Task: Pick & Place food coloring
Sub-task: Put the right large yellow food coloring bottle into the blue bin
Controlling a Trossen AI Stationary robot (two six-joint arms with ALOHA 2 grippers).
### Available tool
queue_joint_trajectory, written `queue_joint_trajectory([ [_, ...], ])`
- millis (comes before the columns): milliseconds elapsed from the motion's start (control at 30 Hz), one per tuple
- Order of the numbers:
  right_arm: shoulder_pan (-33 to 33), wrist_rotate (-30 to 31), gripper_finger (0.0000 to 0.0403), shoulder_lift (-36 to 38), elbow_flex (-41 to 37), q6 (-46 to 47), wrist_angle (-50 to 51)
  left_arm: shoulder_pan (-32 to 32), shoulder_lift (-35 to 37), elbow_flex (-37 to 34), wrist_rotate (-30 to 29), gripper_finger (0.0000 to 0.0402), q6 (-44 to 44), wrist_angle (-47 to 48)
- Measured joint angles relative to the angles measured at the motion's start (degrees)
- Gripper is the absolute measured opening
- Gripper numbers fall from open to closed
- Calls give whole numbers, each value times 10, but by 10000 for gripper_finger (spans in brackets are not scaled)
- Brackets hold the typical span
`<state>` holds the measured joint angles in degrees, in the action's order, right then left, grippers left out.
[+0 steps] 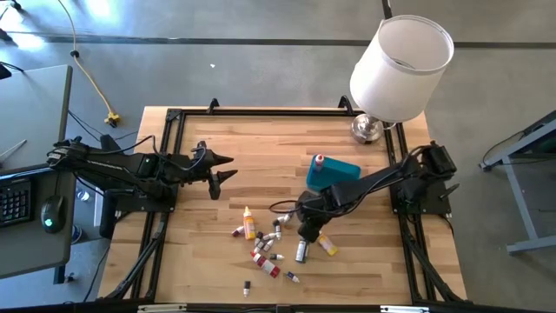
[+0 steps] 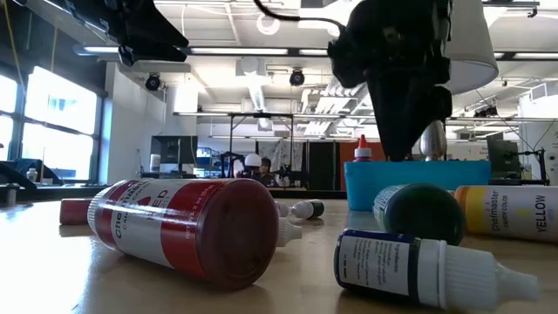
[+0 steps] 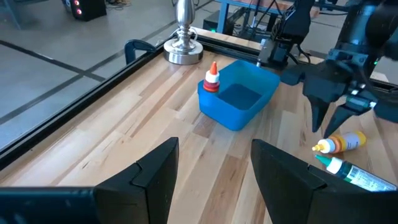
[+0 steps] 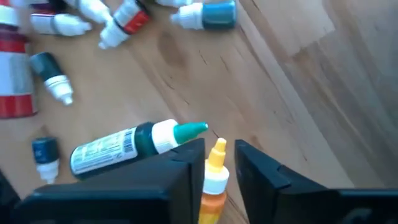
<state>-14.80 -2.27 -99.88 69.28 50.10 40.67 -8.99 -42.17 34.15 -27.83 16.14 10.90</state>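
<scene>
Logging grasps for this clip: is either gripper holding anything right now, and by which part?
The right gripper is above the yellow bottle, but is not holding it. The left gripper is open and empty.

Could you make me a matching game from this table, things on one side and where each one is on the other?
Things:
1. red-capped bottle
2. yellow bottle
3. lamp
4. left end effector

Places:
A. on the table below the right end effector's fingers
B. upright in the blue bin
C. over bare wood, away from the bottles
D. at the table's far corner

Pairs: 1-B, 2-A, 3-D, 4-C
</scene>
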Motion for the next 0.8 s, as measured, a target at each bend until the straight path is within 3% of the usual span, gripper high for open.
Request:
queue_joint_trajectory([
  [200,-21,-30,129,3,0,22,9,0,0,0,0,198,0,1],
  [467,-43,5,169,-6,0,48,21,0,0,0,0,198,1,1],
  [800,-44,-25,172,-55,-1,66,20,0,0,0,0,198,2,2],
])
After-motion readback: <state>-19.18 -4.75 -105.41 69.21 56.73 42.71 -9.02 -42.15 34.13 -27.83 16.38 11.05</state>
